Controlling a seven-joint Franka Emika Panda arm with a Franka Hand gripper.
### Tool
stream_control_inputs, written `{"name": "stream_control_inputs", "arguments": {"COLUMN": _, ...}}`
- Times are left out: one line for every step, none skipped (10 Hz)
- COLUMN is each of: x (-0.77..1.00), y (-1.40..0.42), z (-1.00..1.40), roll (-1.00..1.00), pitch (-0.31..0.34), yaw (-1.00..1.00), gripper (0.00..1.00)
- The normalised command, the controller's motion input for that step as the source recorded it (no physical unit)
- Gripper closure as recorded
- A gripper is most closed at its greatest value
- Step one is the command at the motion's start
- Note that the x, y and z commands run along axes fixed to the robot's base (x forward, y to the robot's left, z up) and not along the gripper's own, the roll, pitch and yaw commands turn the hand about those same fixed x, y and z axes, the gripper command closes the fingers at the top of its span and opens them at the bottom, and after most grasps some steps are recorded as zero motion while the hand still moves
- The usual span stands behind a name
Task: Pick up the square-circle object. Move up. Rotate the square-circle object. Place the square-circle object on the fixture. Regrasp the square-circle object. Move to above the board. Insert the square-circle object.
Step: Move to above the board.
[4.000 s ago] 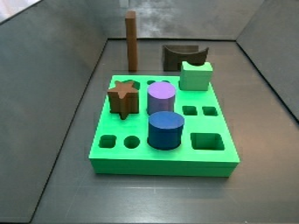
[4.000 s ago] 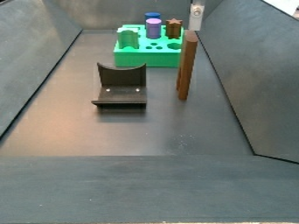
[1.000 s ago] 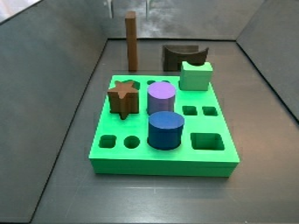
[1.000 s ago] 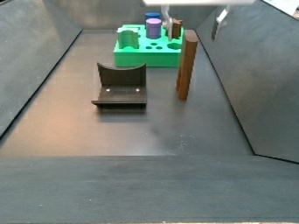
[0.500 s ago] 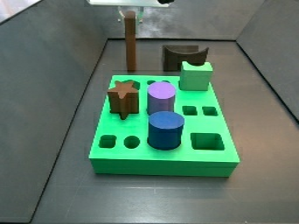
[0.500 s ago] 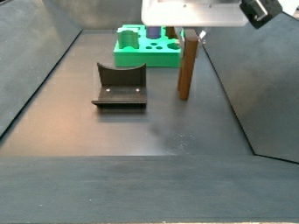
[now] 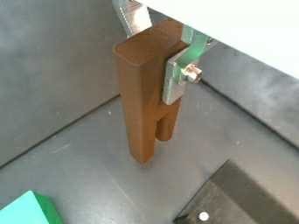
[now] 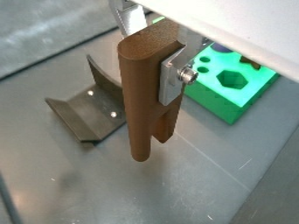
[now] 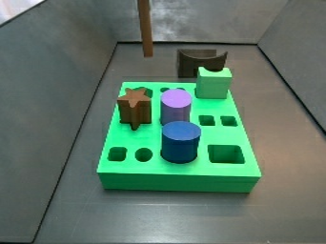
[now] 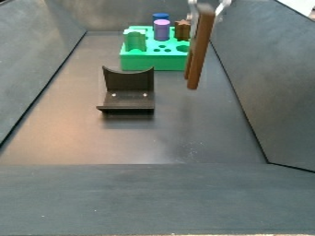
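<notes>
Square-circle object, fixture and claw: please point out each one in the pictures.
square-circle object [image 10: 198, 51]: side view, middle of the upright brown bar.
fixture [image 10: 125, 92]: side view, its dark curved upright.
claw [image 7: 162, 54]: wrist view, midway between fingertips, clamping the bar's top.

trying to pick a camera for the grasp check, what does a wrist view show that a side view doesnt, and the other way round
Only a wrist view shows the gripper up close, its fingers shut on the square-circle object.

Only a side view shows the whole board with its star peg, purple cylinder, blue cylinder and pale green block.

Both show the upright square-circle object hanging clear of the floor, and the fixture.
</notes>
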Motion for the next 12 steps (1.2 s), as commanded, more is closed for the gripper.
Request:
{"name": "stream_control_inputs", "arguments": {"x": 0.01, "y": 0.09, "z": 1.00, "roll": 0.09, "pitch": 0.044, "yaw": 0.05, "gripper": 1.00}}
{"name": "stream_control_inputs", "arguments": {"x": 0.01, "y": 0.09, "z": 1.00, "roll": 0.08, "pitch": 0.078, "yaw": 0.04, "gripper": 1.00}}
{"name": "stream_control_inputs", "arguments": {"x": 0.01, "y": 0.08, "z": 1.00, "roll": 0.07, "pitch": 0.096, "yaw": 0.03, "gripper": 1.00}}
{"name": "stream_control_inputs", "arguments": {"x": 0.02, "y": 0.08, "z": 1.00, "roll": 0.07, "pitch": 0.103, "yaw": 0.02, "gripper": 1.00}}
{"name": "stream_control_inputs", "arguments": {"x": 0.02, "y": 0.08, "z": 1.00, "roll": 0.06, "pitch": 0.100, "yaw": 0.02, "gripper": 1.00}}
{"name": "stream_control_inputs", "arguments": {"x": 0.02, "y": 0.07, "z": 1.00, "roll": 0.06, "pitch": 0.093, "yaw": 0.01, "gripper": 1.00}}
{"name": "stream_control_inputs", "arguments": {"x": 0.02, "y": 0.07, "z": 1.00, "roll": 0.05, "pitch": 0.094, "yaw": 0.01, "gripper": 1.00}}
{"name": "stream_control_inputs", "arguments": {"x": 0.02, "y": 0.06, "z": 1.00, "roll": 0.05, "pitch": 0.093, "yaw": 0.00, "gripper": 1.00}}
{"name": "stream_control_inputs", "arguments": {"x": 0.02, "y": 0.05, "z": 0.83, "roll": 0.04, "pitch": 0.092, "yaw": 0.00, "gripper": 1.00}}
{"name": "stream_control_inputs", "arguments": {"x": 0.01, "y": 0.04, "z": 0.67, "roll": 0.04, "pitch": 0.091, "yaw": 0.00, "gripper": 1.00}}
{"name": "stream_control_inputs", "arguments": {"x": 0.01, "y": 0.03, "z": 0.45, "roll": 0.04, "pitch": 0.091, "yaw": 0.00, "gripper": 1.00}}
{"name": "stream_control_inputs", "arguments": {"x": 0.01, "y": 0.02, "z": 0.29, "roll": 0.04, "pitch": 0.093, "yaw": -0.01, "gripper": 1.00}}
